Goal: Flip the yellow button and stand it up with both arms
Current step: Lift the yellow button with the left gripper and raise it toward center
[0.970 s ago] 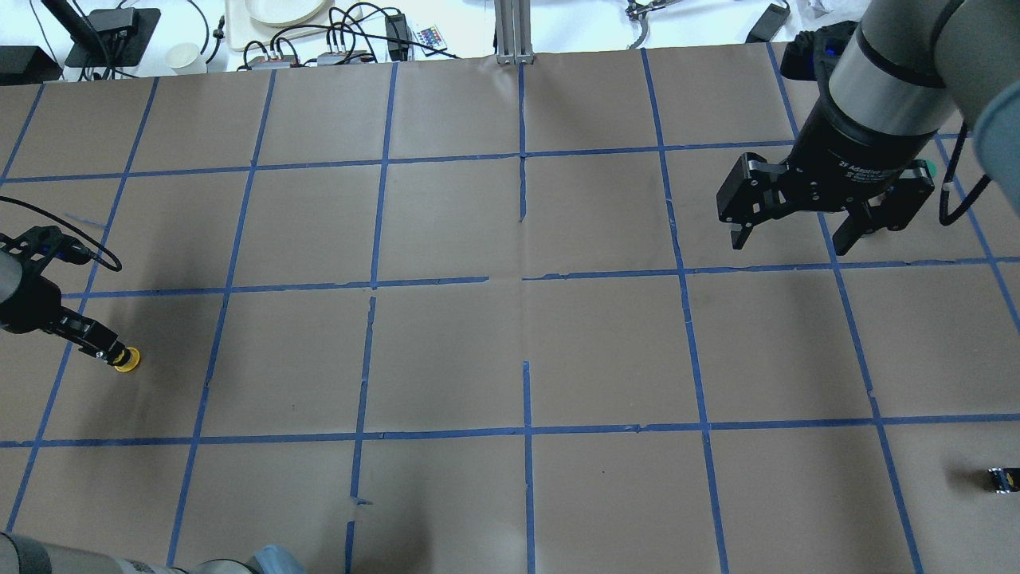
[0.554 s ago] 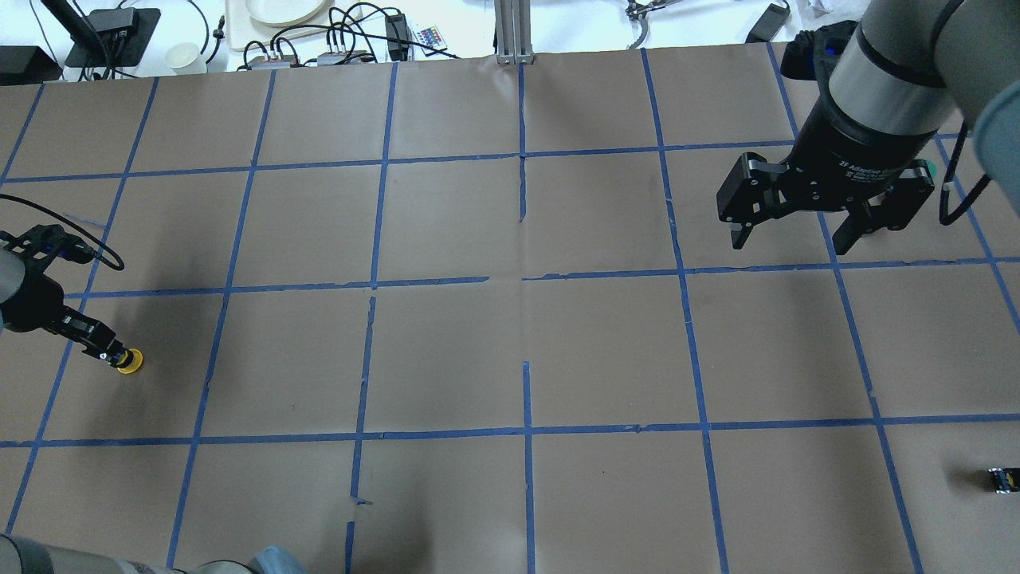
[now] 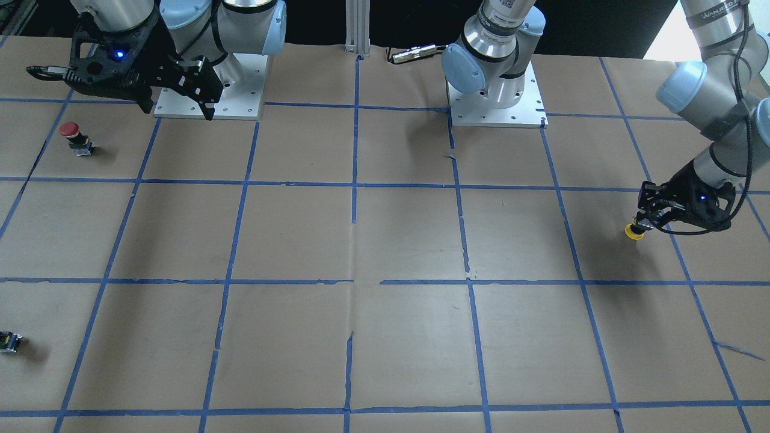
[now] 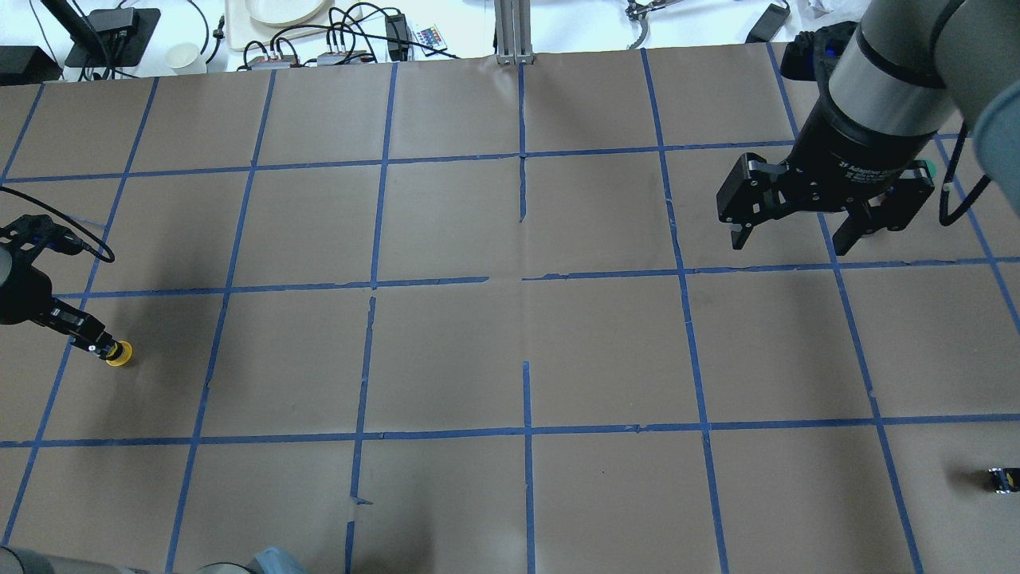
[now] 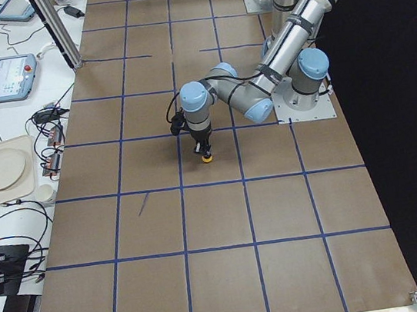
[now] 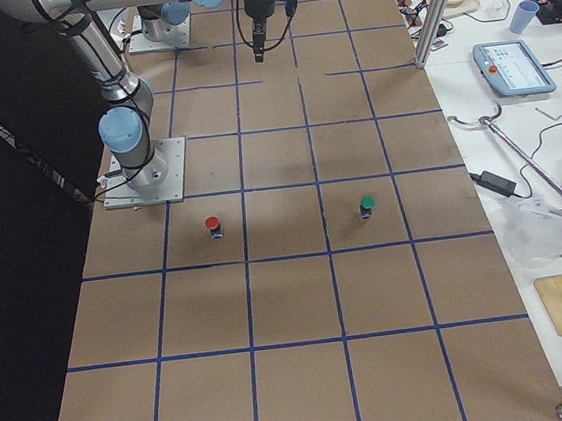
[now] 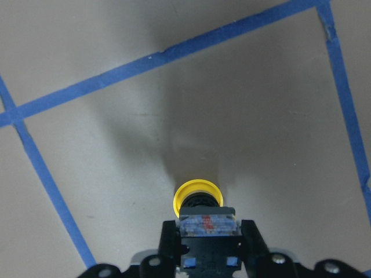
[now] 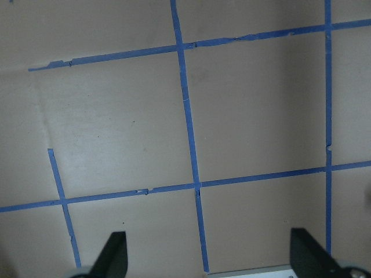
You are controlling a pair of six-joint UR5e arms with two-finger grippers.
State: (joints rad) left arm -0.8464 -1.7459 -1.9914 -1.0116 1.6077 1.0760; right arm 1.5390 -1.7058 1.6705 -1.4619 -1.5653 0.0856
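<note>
The yellow button is at the table's far left, held with its yellow cap pointing down toward the brown paper. My left gripper is shut on its grey-blue base. The left wrist view shows the base between the two black fingers and the cap beyond it. It also shows in the front view. The cap does not touch the table. My right gripper is open and empty, high over the back right of the table, far from the button.
A red-capped button stands near the right arm's base. A green-capped button stands two squares away from it. The red-capped button's black base shows at the right edge of the top view. Cables and dishes lie beyond the far edge.
My left gripper has moved slightly left and toward the far side with the yellow button still in it. The right arm has hardly moved.
</note>
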